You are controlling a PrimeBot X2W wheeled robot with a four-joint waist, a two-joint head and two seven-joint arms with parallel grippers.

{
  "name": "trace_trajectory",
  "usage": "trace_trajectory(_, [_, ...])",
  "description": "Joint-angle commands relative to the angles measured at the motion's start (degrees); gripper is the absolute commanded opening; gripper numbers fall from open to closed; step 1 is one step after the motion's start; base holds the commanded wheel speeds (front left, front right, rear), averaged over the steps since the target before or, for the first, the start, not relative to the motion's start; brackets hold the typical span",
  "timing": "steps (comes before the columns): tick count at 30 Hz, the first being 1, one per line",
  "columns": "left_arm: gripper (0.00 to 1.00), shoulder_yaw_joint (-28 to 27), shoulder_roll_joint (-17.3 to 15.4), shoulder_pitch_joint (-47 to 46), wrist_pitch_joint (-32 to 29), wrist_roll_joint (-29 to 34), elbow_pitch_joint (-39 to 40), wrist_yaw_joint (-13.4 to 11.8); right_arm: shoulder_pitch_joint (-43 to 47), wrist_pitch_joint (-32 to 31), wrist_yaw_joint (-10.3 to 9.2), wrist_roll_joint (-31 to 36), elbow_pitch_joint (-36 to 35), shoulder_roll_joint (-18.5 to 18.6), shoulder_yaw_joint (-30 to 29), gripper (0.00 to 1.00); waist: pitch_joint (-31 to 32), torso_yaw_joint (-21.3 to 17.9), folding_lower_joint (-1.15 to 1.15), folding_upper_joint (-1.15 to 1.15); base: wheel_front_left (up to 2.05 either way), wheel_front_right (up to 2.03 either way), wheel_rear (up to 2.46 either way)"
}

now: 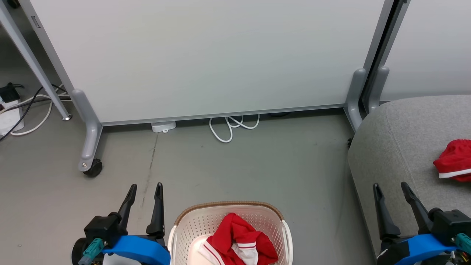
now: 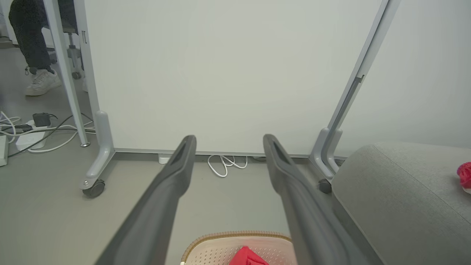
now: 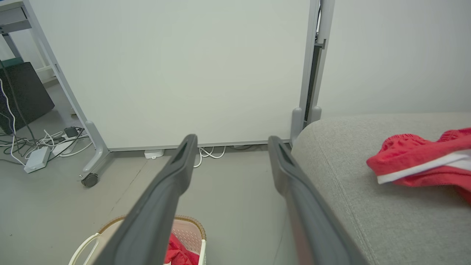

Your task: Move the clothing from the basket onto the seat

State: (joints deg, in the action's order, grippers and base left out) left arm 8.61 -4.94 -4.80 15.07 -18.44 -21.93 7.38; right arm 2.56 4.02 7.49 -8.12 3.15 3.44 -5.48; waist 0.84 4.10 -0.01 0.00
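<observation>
The red garment (image 1: pixel 239 241) I have to fetch lies bunched in the basket (image 1: pixel 230 203), heaped toward its near right side with no clear long axis; the basket stands on the floor (image 1: pixel 257 165) straight before me, low in the head view; my left gripper (image 1: pixel 146 185) hangs just beside the basket's left wall, fingers spread wide and empty, so the cloth lies to its right and back toward my body; my right gripper (image 1: pixel 389 184), likewise wide apart and empty, is well off by the edge of the seat (image 1: pixel 397 132), where the other red garment (image 1: pixel 454 160) rests; I judge the left arm nearer
</observation>
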Motion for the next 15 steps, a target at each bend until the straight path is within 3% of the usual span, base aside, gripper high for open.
trace_trajectory(1, [1.00, -0.3, 0.1, 0.4, 0.1, 0.4, 0.0, 0.2, 0.4, -0.1, 0.01, 0.2, -0.2, -0.2, 0.1, 1.00, 0.0, 0.1, 0.01, 0.00, 0.00, 0.00, 0.00])
trace_trajectory(15, [1.00, -0.7, 0.8, 0.5, 0.1, 0.9, 0.3, 0.2, 0.1, -0.7, 0.01, 0.8, -0.1, -0.5, 0.7, 1.00, -1.0, -0.2, 0.01, 0.00, 0.00, 0.00, 0.00])
